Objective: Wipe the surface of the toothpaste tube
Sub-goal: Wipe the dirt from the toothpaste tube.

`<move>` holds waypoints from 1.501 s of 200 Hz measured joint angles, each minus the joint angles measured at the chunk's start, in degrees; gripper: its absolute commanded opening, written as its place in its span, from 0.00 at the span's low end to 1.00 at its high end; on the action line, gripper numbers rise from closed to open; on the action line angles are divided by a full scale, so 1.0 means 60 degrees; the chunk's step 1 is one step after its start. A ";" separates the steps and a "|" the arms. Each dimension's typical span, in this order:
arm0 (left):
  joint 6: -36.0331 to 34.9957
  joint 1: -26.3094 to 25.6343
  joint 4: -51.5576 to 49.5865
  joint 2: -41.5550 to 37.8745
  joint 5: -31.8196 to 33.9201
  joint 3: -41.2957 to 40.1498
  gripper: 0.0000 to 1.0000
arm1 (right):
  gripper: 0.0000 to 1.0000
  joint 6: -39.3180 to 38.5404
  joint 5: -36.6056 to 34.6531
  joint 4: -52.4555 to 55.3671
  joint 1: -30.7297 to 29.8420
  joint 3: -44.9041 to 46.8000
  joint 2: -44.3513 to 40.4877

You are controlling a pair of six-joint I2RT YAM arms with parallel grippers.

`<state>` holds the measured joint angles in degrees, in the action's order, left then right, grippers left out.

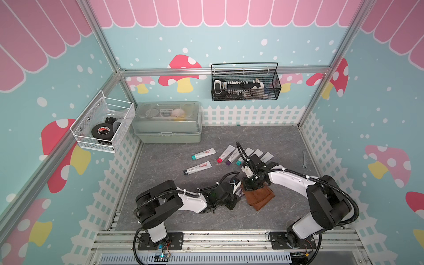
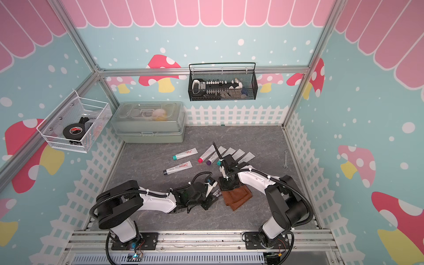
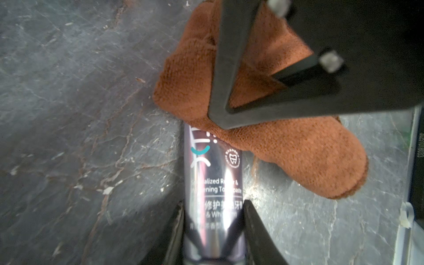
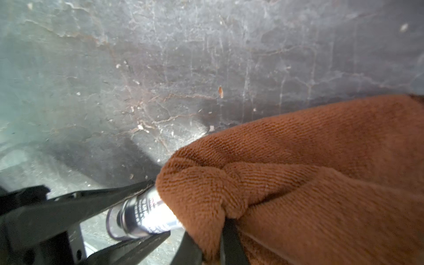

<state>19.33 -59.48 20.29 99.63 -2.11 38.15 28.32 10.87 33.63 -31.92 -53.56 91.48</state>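
Observation:
A shiny dark toothpaste tube (image 3: 214, 183) lies low over the grey table, and my left gripper (image 3: 213, 206) is shut on its sides. The tube (image 4: 142, 213) also shows in the right wrist view, between the left fingers (image 4: 103, 202). A brown cloth (image 3: 190, 68) covers the tube's far end. My right gripper (image 4: 213, 243) is shut on a fold of that cloth (image 4: 298, 172). In both top views the two grippers meet at the table's front middle: the left gripper (image 1: 236, 190), the right gripper (image 1: 251, 185) and the cloth (image 1: 260, 197) trailing to the right. The tube's covered end is hidden.
Several other tubes lie further back: one with a teal cap (image 1: 204, 153), one with a dark cap (image 1: 197, 168), and a row (image 1: 229, 154) partly under the right arm. A wrench (image 1: 304, 159) lies at the right. A green lidded box (image 1: 168, 124) stands at the back left. Two wire baskets (image 1: 245, 82) (image 1: 103, 125) hang on the walls.

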 measured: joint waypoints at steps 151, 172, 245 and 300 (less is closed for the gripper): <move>0.0000 0.0000 0.0018 0.0000 0.0015 -0.0004 0.31 | 0.07 -0.0022 0.0550 -0.0627 0.0841 0.0641 -0.0776; 0.0000 0.0000 0.0015 0.0000 0.0015 -0.0004 0.31 | 0.07 0.0011 0.1435 -0.0987 0.0517 0.0648 -0.0656; 0.0033 0.0000 0.0015 0.0000 0.0015 -0.0004 0.31 | 0.05 -0.0015 -0.0168 -0.0838 0.0215 -0.0437 0.0823; 0.0029 0.0000 0.0022 0.0000 0.0025 -0.0007 0.31 | 0.05 -0.0022 -0.1887 -0.0816 0.0663 -0.0182 0.0579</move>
<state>19.51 -59.48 20.43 99.63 -1.96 38.11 28.18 -0.45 28.73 -27.94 -54.65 94.96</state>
